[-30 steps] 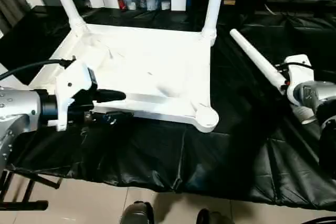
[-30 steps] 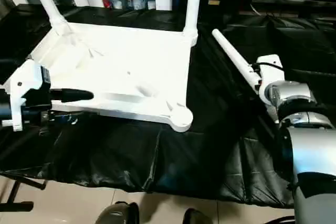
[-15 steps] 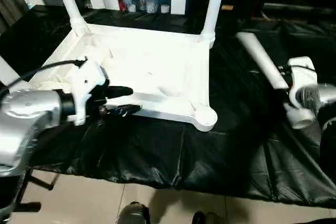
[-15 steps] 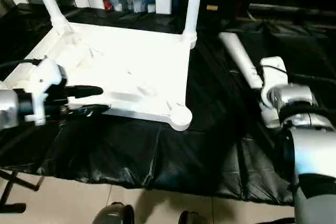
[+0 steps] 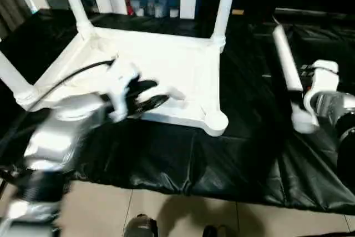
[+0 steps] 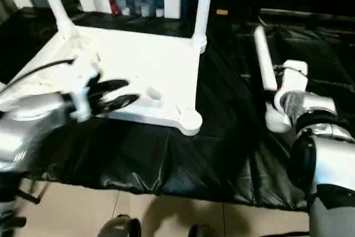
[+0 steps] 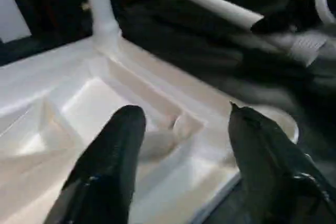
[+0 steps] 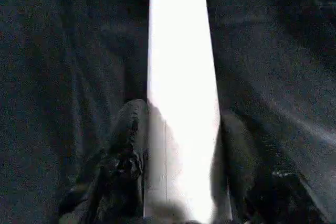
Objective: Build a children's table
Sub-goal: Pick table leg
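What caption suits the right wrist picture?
Right tool clamps a long white plastic tube leg above crinkled black sheeting.

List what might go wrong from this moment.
1. The right gripper holds the loose leg near its flared end, so the long free end may swing into a standing leg.
2. The left gripper hangs open over the top, near the empty socket; it could nudge the top and spoil alignment.

The left arm reaches in from the lower left of the frame, its left gripper (image 5: 148, 95) spread, the two black fingers (image 7: 113, 156) well apart. At the right edge, the right gripper (image 8: 178, 150) is clamped around a white tube leg (image 5: 285, 62).
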### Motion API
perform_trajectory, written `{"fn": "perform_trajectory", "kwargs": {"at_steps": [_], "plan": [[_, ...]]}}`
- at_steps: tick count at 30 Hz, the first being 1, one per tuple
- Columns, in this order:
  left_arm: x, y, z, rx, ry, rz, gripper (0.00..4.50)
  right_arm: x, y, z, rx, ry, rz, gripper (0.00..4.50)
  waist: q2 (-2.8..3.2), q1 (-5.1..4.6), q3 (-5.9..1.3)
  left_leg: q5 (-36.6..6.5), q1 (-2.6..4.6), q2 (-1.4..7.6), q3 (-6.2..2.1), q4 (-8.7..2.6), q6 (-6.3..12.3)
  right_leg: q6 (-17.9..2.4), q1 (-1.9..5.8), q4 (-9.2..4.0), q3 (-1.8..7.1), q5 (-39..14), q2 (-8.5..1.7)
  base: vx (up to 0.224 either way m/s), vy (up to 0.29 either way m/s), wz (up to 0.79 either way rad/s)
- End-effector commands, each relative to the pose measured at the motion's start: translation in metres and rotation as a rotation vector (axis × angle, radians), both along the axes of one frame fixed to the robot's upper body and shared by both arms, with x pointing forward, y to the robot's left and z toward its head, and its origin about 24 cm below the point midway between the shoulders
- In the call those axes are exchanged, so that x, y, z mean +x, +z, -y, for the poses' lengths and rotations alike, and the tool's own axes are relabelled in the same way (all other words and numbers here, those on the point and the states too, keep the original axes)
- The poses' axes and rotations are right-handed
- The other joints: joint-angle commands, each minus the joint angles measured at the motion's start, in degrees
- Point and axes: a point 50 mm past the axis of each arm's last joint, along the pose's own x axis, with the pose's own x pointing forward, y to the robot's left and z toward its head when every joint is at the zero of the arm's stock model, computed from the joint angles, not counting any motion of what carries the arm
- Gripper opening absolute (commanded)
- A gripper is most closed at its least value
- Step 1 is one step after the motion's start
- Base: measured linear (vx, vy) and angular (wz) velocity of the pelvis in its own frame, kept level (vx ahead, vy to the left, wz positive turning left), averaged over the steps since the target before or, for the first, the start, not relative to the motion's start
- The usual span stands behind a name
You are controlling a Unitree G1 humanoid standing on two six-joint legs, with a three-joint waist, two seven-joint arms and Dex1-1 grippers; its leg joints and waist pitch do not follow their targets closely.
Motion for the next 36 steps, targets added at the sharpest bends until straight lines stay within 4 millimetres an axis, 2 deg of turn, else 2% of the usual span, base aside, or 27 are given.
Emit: {"fn": "perform_trajectory", "kwargs": {"at_steps": [1, 2, 3, 4, 5, 6, 7, 8, 10, 11, 12, 13, 14, 16, 17, 19, 20, 21, 22, 23, 25, 26, 31, 32, 34, 35, 36], "plan": [[0.003, 0.0, 0.004, -0.011, 0.016, 0.003, 3.17, 0.005, 0.015, 0.003, 0.061, -0.025, 0.141, 1.8, -1.06, -0.36, -6.74, -5.24, 0.71, 2.56, -1.07, -3.24, 2.88, -12.39, 4.26, -3.98, 3.38, -7.97, -4.17, 0.0, 0.0, 0.0], [0.006, -0.004, 0.012, -0.059, 0.023, -0.023, 3.26, 0.006, 0.017, 0.001, 0.186, -0.033, 0.243, 1.8, -0.43, -0.56, -6.85, -4.96, 0.78, 2.56, -1.03, -3.08, 3.4, -12.75, 4.14, -4.0, 3.36, -6.6, -4.07, 0.0, 0.0, 0.0], [0.009, -0.007, 0.018, -0.091, 0.044, -0.05, 3.32, 0.006, 0.018, -0.003, 0.282, -0.001, 0.318, 1.8, -0.28, -0.54, -6.89, -5.05, 0.84, 2.32, -0.92, -2.98, 4.35, -12.9, 4.29, -4.07, 3.32, -5.21, -3.81, 0.0, 0.0, 0.0], [0.01, -0.007, 0.019, -0.096, 0.051, -0.057, 3.32, 0.006, 0.018, -0.004, 0.301, 0.009, 0.335, 1.8, 0.59, -0.37, -7.0, -4.82, 0.8, 2.48, -1.17, -2.86, 4.61, -13.43, 4.24, -3.71, 3.26, -4.41, -3.89, 0.0, 0.0, 0.0], [0.012, -0.007, 0.021, -0.114, 0.06, -0.069, 3.39, 0.006, 0.018, -0.007, 0.33, 0.036, 0.367, 1.8, -0.11, -0.57, -7.04, -4.09, 0.59, 2.5, -1.16, -2.9, 5.88, -14.11, 4.36, -3.71, 3.09, -2.98, -3.74, 0.0, 0.0, 0.0], [0.012, -0.007, 0.021, -0.121, 0.062, -0.074, 3.55, 0.006, 0.018, -0.008, 0.341, 0.047, 0.379, 1.8, -0.21, -0.61, -7.16, -3.96, 0.54, 2.38, -1.12, -2.81, 6.69, -14.54, 4.51, -3.85, 2.95, -3.37, -3.81, 0.0, 0.0, 0.0], [0.014, -0.005, 0.026, -0.165, 0.056, -0.089, 3.66, 0.005, 0.019, -0.014, 0.404, 0.121, 0.445, 1.8, 0.62, -0.83, -7.12, -4.34, 0.48, 2.14, -1.02, -2.66, 7.25, -14.54, 4.52, -4.27, 2.89, -4.12, -3.68, 0.0, 0.0, 0.0], [0.017, 0.0, 0.035, -0.253, 0.026, -0.115, 3.72, -0.001, 0.021, -0.025, 0.5, 0.264, 0.559, 1.8, 0.58, -0.68, -7.06, -5.06, 0.54, 2.17, -1.04, -2.68, 7.97, -13.89, 4.67, -4.59, 2.87, -4.81, -3.76, 0.0, 0.0, 0.0], [0.018, 0.003, 0.038, -0.278, 0.021, -0.12, 3.8, -0.006, 0.022, -0.031, 0.53, 0.329, 0.587, 1.8, 0.54, -0.61, -7.55, -3.53, 0.56, 2.53, -1.43, -2.71, 8.34, -14.08, 4.67, -4.19, 2.55, -4.9, -3.78, 0.0, 0.0, 0.0], [0.019, 0.003, 0.039, -0.286, 0.02, -0.121, 3.94, -0.007, 0.022, -0.033, 0.539, 0.348, 0.595, 1.8, 0.45, -0.71, -7.29, -3.38, 0.49, 2.27, -1.31, -2.8, 8.65, -13.62, 4.72, -4.53, 2.51, -5.51, -3.47, 0.0, 0.0, 0.0], [0.021, 0.011, 0.047, -0.374, -0.021, -0.156, 4.09, -0.026, 0.022, -0.049, 0.612, 0.512, 0.647, 1.8, 0.81, -0.68, -7.37, -4.0, 0.66, 2.38, -1.34, -2.72, 8.61, -13.44, 4.61, -4.69, 2.56, -6.84, -3.65, 0.0, 0.0, 0.0], [0.02, 0.016, 0.055, -0.434, -0.066, -0.192, 4.17, -0.04, 0.022, -0.061, 0.66, 0.614, 0.667, 1.8, 1.17, 0.0, -7.47, -3.69, 1.04, 2.6, -1.52, -2.8, 9.21, -11.94, 4.69, -4.58, 2.73, -6.44, -3.71, 0.0, 0.0, 0.0], [0.018, 0.019, 0.06, -0.47, -0.107, -0.22, 4.2, -0.048, 0.022, -0.068, 0.69, 0.672, 0.679, 1.79, 0.92, 0.0, -7.57, -3.14, 0.78, 2.78, -1.66, -2.89, 9.95, -11.77, 4.61, -4.72, 2.43, -6.99, -3.68, 0.0, 0.0, 0.0], [0.016, 0.021, 0.065, -0.501, -0.143, -0.252, 4.27, -0.056, 0.023, -0.073, 0.73, 0.72, 0.684, 1.79, 0.74, 0.12, -7.53, -3.38, 0.7, 2.65, -1.57, -2.98, 9.33, -11.27, 4.59, -5.11, 2.36, -9.78, -3.8, 0.0, 0.0, 0.0], [0.014, 0.023, 0.072, -0.534, -0.194, -0.288, 4.4, -0.066, 0.024, -0.081, 0.782, 0.782, 0.691, 1.78, 1.02, 0.25, -7.41, -4.6, 0.9, 2.5, -1.36, -2.94, 8.19, -10.32, 4.29, -5.8, 2.36, -14.16, -3.82, 0.0, 0.0, 0.0], [0.013, 0.025, 0.076, -0.547, -0.218, -0.298, 4.5, -0.071, 0.024, -0.085, 0.81, 0.809, 0.692, 1.78, 0.96, 0.24, -7.18, -5.96, 0.77, 2.31, -1.39, -3.12, 6.38, -8.21, 4.23, -6.45, 2.25, -19.98, -3.84, 0.0, 0.0, 0.0], [0.012, 0.026, 0.078, -0.557, -0.234, -0.304, 4.5, -0.075, 0.024, -0.088, 0.823, 0.832, 0.692, 1.78, 0.69, 0.32, -7.13, -6.46, 0.91, 2.16, -1.37, -3.27, 5.52, -6.19, 4.16, -6.93, 2.2, -23.08, -3.81, 0.0, 0.0, 0.0], [0.012, 0.028, 0.081, -0.568, -0.246, -0.314, 4.5, -0.08, 0.024, -0.092, 0.836, 0.861, 0.692, 1.78, 0.82, 0.19, -7.03, -7.56, 1.17, 2.07, -1.33, -3.34, 4.75, -4.8, 3.83, -7.37, 2.28, -25.52, -3.85, 0.0, 0.0, 0.0], [0.012, 0.031, 0.085, -0.585, -0.264, -0.318, 4.5, -0.084, 0.024, -0.096, 0.851, 0.887, 0.685, 1.78, 0.94, 0.08, -6.9, -7.97, 1.12, 1.94, -1.35, -3.43, 4.48, -4.01, 3.88, -7.64, 2.22, -26.69, -3.83, 0.0, 0.0, 0.0], [0.012, 0.033, 0.088, -0.596, -0.279, -0.325, 4.5, -0.089, 0.025, -0.099, 0.859, 0.904, 0.677, 1.78, 0.99, 0.27, -6.88, -8.77, 1.55, 1.98, -1.4, -3.63, 4.04, -2.68, 3.65, -8.19, 2.15, -28.53, -3.84, 0.0, 0.0, 0.0], [0.012, 0.033, 0.089, -0.599, -0.286, -0.328, 4.5, -0.091, 0.025, -0.1, 0.863, 0.911, 0.672, 1.78, 1.17, -0.03, -6.93, -10.14, 2.0, 2.37, -1.75, -4.12, 3.42, -2.58, 3.7, -8.6, 1.66, -29.14, -3.96, 0.0, 0.0, 0.0], [0.011, 0.033, 0.09, -0.599, -0.293, -0.337, 4.5, -0.094, 0.026, -0.103, 0.872, 0.921, 0.664, 1.78, 1.21, -0.35, -6.86, -10.63, 1.78, 2.51, -1.98, -4.51, 3.05, -2.39, 4.12, -8.67, 1.36, -28.75, -4.05, 0.0, 0.0, 0.0], [0.01, 0.037, 0.094, -0.643, -0.32, -0.361, 4.5, -0.097, 0.026, -0.109, 0.882, 0.944, 0.629, 1.78, 1.42, -1.19, -6.79, -13.75, 2.67, 2.98, -2.25, -5.35, 1.92, -2.8, 4.34, -9.26, 1.3, -27.57, -4.58, 0.0, 0.0, 0.0], [0.01, 0.04, 0.094, -0.669, -0.338, -0.365, 4.5, -0.098, 0.026, -0.111, 0.878, 0.953, 0.611, 1.78, 1.23, -1.58, -6.9, -13.15, 2.32, 3.03, -2.33, -5.55, 1.81, -3.38, 4.67, -8.97, 1.46, -25.37, -4.72, 0.0, 0.0, 0.0], [0.01, 0.042, 0.094, -0.679, -0.35, -0.364, 4.5, -0.099, 0.026, -0.112, 0.874, 0.96, 0.601, 1.78, 1.04, -1.67, -6.96, -12.93, 2.41, 2.98, -2.19, -5.53, 1.89, -3.86, 4.58, -8.98, 1.6, -24.38, -4.77, 0.0, 0.0, 0.0], [0.009, 0.043, 0.096, -0.672, -0.357, -0.357, 4.5, -0.098, 0.025, -0.115, 0.861, 0.978, 0.576, 1.78, 0.49, -1.61, -7.02, -11.72, 2.3, 2.84, -2.04, -5.47, 2.25, -4.35, 4.71, -8.74, 1.83, -23.34, -4.91, 0.0, 0.0, 0.0], [0.009, 0.043, 0.096, -0.672, -0.357, -0.357, 4.5, -0.098, 0.025, -0.115, 0.861, 0.978, 0.576, 1.78, 0.6, -1.5, -7.04, -11.37, 2.34, 2.83, -2.02, -5.45, 2.35, -4.49, 4.67, -8.65, 1.9, -23.16, -4.97, 0.0, 0.0, 0.0]]}}
